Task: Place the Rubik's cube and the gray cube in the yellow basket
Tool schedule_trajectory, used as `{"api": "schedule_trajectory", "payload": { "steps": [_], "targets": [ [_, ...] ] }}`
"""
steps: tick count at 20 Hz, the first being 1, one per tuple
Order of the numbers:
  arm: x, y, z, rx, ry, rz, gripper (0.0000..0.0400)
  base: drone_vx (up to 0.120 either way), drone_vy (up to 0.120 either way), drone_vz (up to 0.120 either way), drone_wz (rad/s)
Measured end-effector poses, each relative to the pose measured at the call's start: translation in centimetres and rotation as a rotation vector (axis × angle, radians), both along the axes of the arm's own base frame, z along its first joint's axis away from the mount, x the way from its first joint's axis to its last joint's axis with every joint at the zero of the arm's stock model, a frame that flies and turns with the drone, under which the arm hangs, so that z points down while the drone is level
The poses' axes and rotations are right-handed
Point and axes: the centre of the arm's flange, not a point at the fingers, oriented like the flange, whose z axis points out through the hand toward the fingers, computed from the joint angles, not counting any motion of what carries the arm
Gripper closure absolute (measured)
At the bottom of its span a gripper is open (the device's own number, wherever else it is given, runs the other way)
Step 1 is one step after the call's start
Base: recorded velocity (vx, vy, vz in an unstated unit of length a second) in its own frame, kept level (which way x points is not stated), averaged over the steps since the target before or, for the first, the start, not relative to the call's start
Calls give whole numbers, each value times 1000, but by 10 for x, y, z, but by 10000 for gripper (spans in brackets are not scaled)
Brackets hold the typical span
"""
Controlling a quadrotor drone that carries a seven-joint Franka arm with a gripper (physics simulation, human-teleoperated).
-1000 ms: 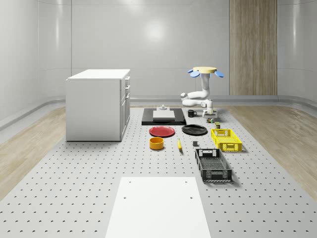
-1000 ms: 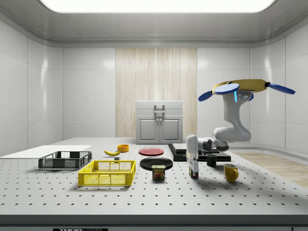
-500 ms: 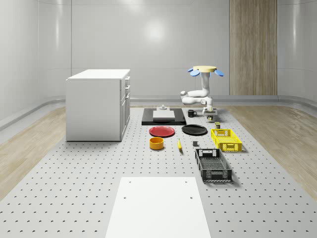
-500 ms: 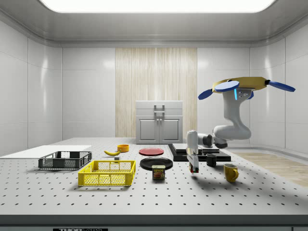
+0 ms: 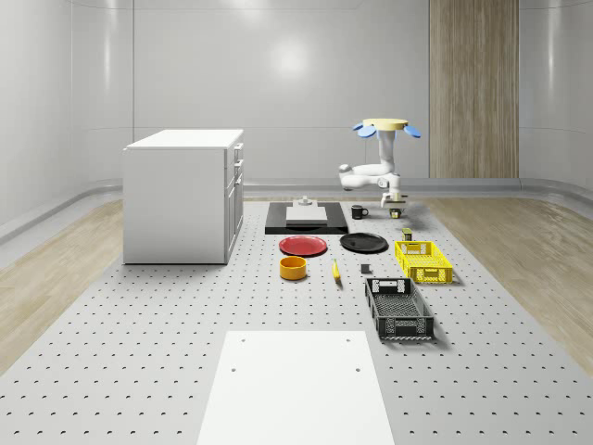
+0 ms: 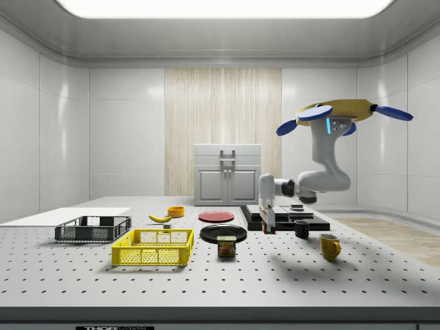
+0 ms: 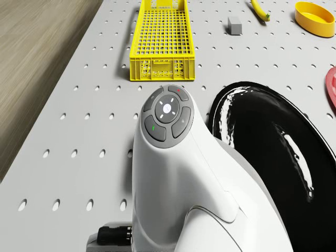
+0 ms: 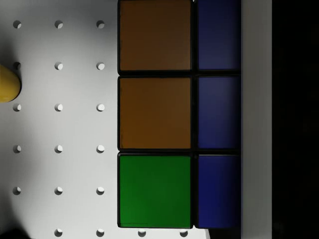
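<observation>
Since the earlier frame the drone (image 6: 337, 112) is higher, and the claw (image 6: 268, 229) has lifted the Rubik's cube (image 8: 167, 114) off the surface (image 6: 289, 275). The claw grips the cube in the air, near the black plate (image 6: 223, 233). The drone hovers beyond the yellow basket (image 5: 422, 260). The gray cube (image 7: 234, 25) lies beside the basket.
</observation>
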Motion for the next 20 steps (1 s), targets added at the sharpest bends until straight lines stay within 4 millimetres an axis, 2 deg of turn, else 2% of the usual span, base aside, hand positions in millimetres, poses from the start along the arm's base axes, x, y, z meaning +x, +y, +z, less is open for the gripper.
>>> {"api": "schedule_trajectory", "payload": {
  "steps": [5,20],
  "targets": [
    [0,0,-2,0,0,0,75,120,112,0,0],
    [0,0,-3,0,0,0,75,120,0,0,0]
  ]
}}
